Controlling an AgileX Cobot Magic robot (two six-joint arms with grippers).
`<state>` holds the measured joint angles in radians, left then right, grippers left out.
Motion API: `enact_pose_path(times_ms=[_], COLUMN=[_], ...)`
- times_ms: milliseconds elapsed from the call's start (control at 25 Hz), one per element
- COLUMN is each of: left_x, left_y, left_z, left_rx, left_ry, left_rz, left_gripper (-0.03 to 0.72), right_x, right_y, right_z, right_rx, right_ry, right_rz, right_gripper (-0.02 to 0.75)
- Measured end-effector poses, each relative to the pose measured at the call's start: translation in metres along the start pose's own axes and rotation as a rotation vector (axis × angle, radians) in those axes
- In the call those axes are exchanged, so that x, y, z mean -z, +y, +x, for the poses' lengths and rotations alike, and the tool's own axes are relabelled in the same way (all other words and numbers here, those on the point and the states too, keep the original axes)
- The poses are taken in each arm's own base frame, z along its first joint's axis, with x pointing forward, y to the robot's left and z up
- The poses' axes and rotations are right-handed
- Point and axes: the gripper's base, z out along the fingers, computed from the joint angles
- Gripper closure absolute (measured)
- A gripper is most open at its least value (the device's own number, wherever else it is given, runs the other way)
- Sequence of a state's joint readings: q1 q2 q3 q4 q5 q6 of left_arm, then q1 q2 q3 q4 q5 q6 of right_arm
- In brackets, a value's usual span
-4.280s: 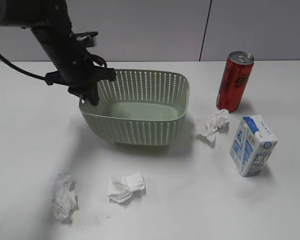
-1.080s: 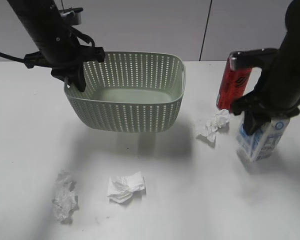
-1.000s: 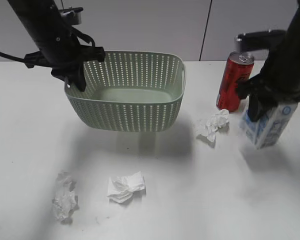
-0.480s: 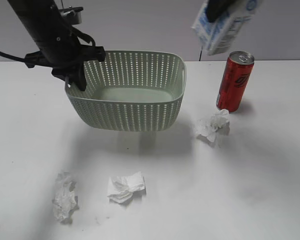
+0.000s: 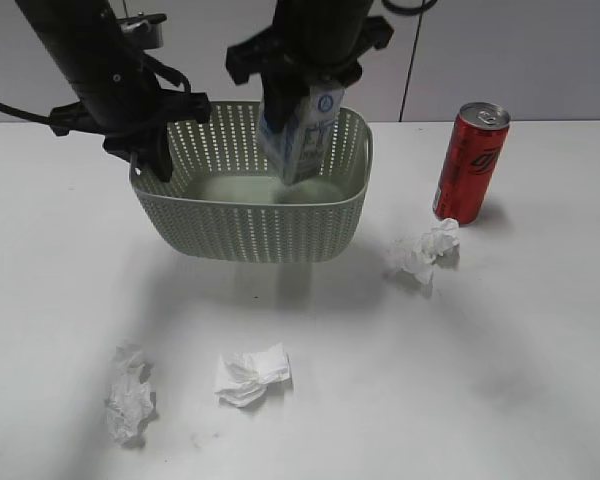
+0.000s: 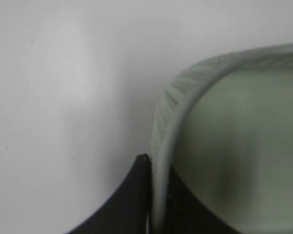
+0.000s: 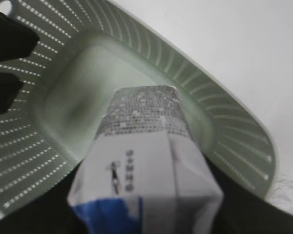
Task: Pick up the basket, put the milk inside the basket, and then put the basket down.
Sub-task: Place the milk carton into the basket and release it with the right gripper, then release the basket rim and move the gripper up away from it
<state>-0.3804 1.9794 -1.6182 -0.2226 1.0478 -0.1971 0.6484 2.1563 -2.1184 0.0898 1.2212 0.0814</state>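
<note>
Lowest in the exterior frame, two crumpled tissues (image 5: 130, 400) (image 5: 250, 374) lie on the white table (image 5: 500, 380), with a third wad (image 5: 422, 250) right of centre. Behind these, at centre, the basket (image 5: 260, 215) hangs off the surface, its shadow spread on the table beneath it. The left gripper (image 5: 150, 150) pinches the rim at the basket's left end; the left wrist view shows a dark finger (image 6: 132, 195) on the outer side of the wall, with dark gripper parts on the inner side too. So the lift looks done.

At upper centre the right gripper (image 5: 300, 85) has its jaws clamped on the milk (image 5: 300, 135) near its top, and the carton hangs tilted, its lower end already below the rim and just above the basket floor. The right wrist view looks down the carton (image 7: 146, 161) onto the green floor. At the far right the red can (image 5: 470, 160) stands upright, well apart.

What remains, judging by this: letting go of the milk, drawing the right arm clear, then setting the basket back on the table
</note>
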Motion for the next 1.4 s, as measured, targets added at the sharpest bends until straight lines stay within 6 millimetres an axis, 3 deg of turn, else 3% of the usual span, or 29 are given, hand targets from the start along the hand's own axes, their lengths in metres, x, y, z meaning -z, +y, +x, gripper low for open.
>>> enact_pose_path(times_ms=[160,280,520,680,920,1000,1080,1240,1400], left_x=[0.000,0.000,0.000,0.000,0.000,0.000,0.000,0.000,0.000], left_y=[0.000,0.000,0.002,0.002,0.001,0.001,0.000,-0.002,-0.002], left_z=[0.000,0.000,0.000,0.000,0.000,0.000,0.000,-0.001,-0.002], left_rx=[0.000,-0.001,-0.011,-0.012,-0.008,-0.007,-0.003,0.009,0.011], left_ry=[0.000,-0.001,0.001,0.001,0.003,0.002,-0.002,-0.011,-0.026], left_rz=[0.000,-0.002,-0.020,-0.021,-0.013,-0.010,-0.003,0.020,0.026], left_gripper=[0.702,0.702,0.702,0.702,0.702,0.702,0.702,0.702,0.702], right_x=[-0.040,-0.058,-0.052,-0.012,0.099,0.124,0.135,0.128,0.126], right_y=[-0.005,-0.007,-0.006,-0.007,-0.043,-0.060,-0.076,-0.087,-0.078], right_z=[0.004,0.007,0.004,-0.001,0.000,0.013,0.034,0.101,0.173], right_rx=[-0.016,-0.028,-0.034,-0.021,-0.056,-0.076,-0.102,-0.142,-0.148], right_ry=[0.080,0.116,0.098,0.019,-0.205,-0.229,-0.203,-0.085,-0.096], right_rz=[0.019,0.026,0.021,0.015,0.043,0.066,0.095,0.118,0.117], right_gripper=[0.428,0.409,0.150,0.092,0.088,0.092,0.097,0.118,0.127])
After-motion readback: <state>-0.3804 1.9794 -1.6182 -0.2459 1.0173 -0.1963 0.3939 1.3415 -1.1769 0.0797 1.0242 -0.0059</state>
